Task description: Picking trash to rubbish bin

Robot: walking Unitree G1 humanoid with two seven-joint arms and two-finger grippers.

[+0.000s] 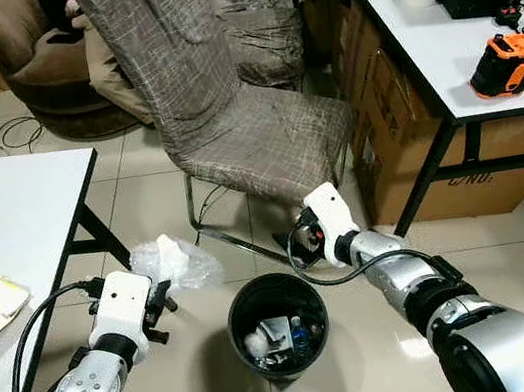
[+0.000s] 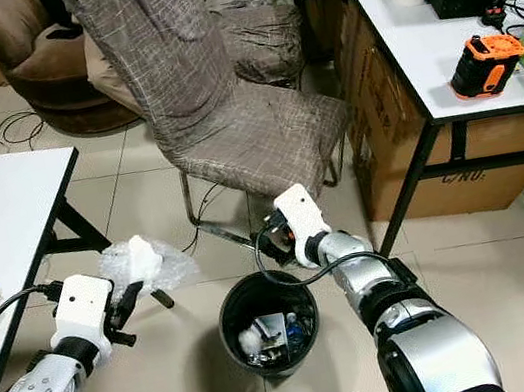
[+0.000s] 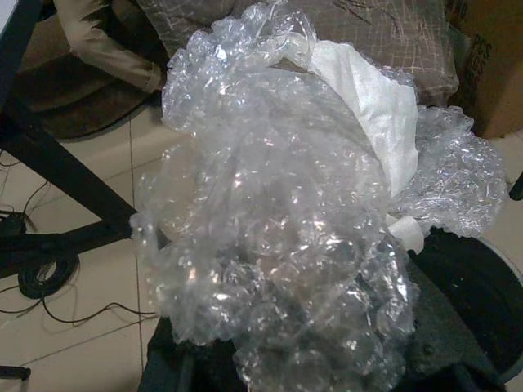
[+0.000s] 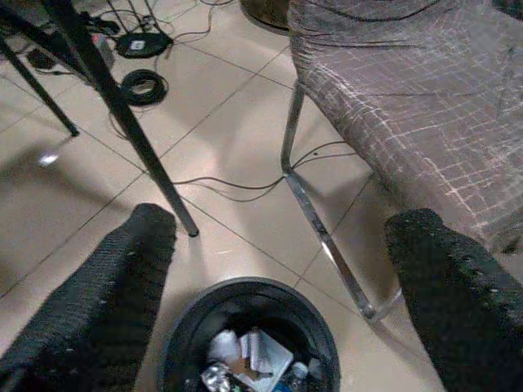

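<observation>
A crumpled wad of clear bubble wrap with white paper (image 1: 172,263) hangs above the floor, left of the black rubbish bin (image 1: 278,326). My left gripper (image 1: 164,300) is shut on the wad, which bulges out ahead of the fingers in the left wrist view (image 3: 294,237). The bin stands on the tiles between my arms and holds several bits of trash, a small bottle among them. My right gripper (image 1: 302,240) hovers just beyond the bin's far right rim, open, with nothing between its two black fingers (image 4: 106,286); the bin (image 4: 249,339) lies below it.
A fabric-covered chair (image 1: 227,111) with chrome legs stands right behind the bin. A white table (image 1: 4,231) with black legs is at my left, a desk (image 1: 436,33) over cardboard boxes at my right. Cables trail on the floor. A seated person (image 1: 101,62) is at the back.
</observation>
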